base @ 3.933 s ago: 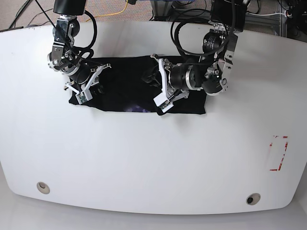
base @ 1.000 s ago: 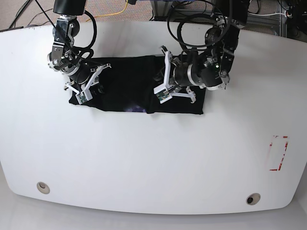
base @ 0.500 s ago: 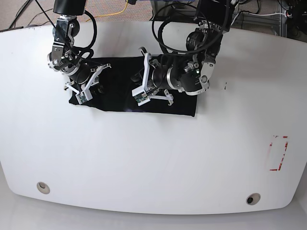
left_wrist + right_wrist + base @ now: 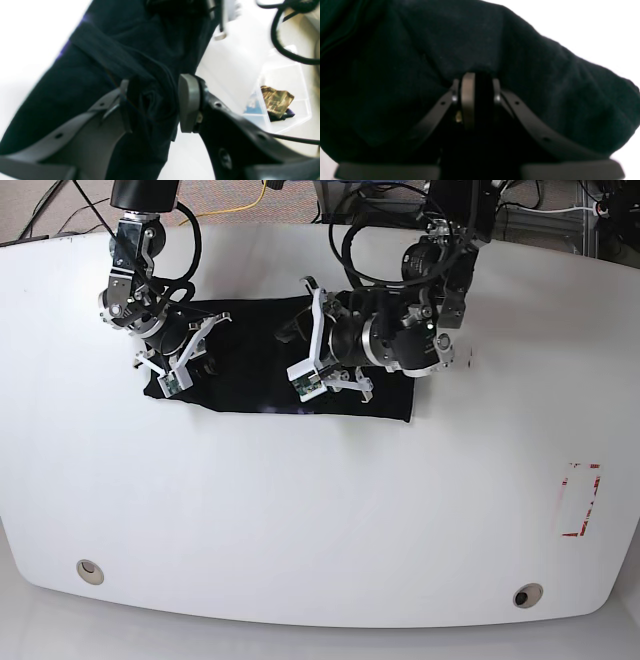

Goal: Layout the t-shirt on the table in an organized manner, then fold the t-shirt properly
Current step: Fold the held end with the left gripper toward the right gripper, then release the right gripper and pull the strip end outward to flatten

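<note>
T-shirt (image 4: 250,365) lies as a black, roughly rectangular bundle toward the far side of the white surface (image 4: 300,520), whose near half is bare apart from two ringed holes and a red tape rectangle (image 4: 578,500) at one side. Judging by its compact strip shape, the layout and at least one fold look done, with further folding and tidying left. Over the bundle's middle, the left pincer (image 4: 152,102) stands partly open in the wrist view, a bunched fold of dark cloth sitting between its fingers but apparently not clamped. At the bundle's other end, the right pincer (image 4: 476,100) is nearly closed, its fingers pressed into the black fabric and seemingly pinching a fold of it. Beyond the surface's far edge, the left wrist view shows a clear plastic bin (image 4: 280,100) holding a camouflage-patterned cloth.
</note>
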Robot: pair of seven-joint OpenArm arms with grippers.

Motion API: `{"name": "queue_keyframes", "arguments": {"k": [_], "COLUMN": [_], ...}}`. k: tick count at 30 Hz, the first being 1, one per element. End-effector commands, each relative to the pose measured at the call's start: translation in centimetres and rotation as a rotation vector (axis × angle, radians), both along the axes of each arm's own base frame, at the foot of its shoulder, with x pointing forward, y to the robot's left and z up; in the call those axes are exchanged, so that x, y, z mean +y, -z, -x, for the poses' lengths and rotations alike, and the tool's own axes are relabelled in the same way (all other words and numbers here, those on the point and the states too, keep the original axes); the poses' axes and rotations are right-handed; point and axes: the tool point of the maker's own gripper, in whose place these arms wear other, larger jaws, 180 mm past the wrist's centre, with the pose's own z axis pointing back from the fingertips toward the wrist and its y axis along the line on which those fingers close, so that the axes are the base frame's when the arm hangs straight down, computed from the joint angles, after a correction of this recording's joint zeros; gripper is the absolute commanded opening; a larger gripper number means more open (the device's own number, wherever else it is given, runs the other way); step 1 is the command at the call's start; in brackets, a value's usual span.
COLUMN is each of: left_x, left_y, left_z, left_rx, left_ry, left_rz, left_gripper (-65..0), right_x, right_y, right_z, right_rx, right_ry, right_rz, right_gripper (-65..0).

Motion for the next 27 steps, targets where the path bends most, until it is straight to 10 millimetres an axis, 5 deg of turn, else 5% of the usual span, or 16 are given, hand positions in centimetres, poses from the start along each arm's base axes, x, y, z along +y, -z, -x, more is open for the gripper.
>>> {"name": "queue_keyframes", "arguments": {"k": [1,10,27], "left_x": [-0.6,6.0,12.7], "left_y": [-2.6,-1.5,0.0], "left_z": [-0.4,-4.0,-6.6], "left_rx": [-0.026,-0.036,-0.025], "left_ry": [0.008,-0.179,-0.362], "left_rz": [0.111,0.049,0.002], "left_gripper": [-41.0,-41.1,-40.7], "right_x": [-0.5,-0.4,-0.4], "right_y": [0.8,0.8,0.6], "right_z": [0.8,0.8,0.6], "right_rx": [0.047,0.047,0.043], "right_ry": [-0.018,-0.018,-0.019], "right_rz": [0.045,0.044,0.043], "right_gripper": [-56.9,-56.9,-56.9]}}
